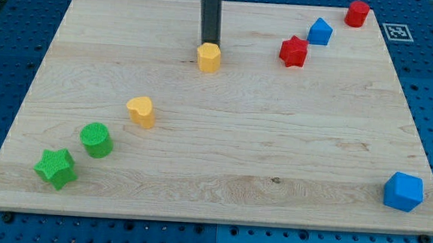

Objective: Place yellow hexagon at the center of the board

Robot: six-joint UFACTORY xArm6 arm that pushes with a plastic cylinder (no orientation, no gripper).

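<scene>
The yellow hexagon (209,58) sits on the wooden board (222,152) in its upper middle part. My tip (209,42) stands right at the hexagon's top edge, touching or nearly touching it from the view's top side. The dark rod rises straight up out of the view's top.
A yellow heart block (140,111) lies left of centre. A green cylinder (96,140) and a green star (55,167) lie at the bottom left. A red star (293,51), a small blue block (320,31) and a red cylinder lie at the top right. A blue cube lies at the bottom right.
</scene>
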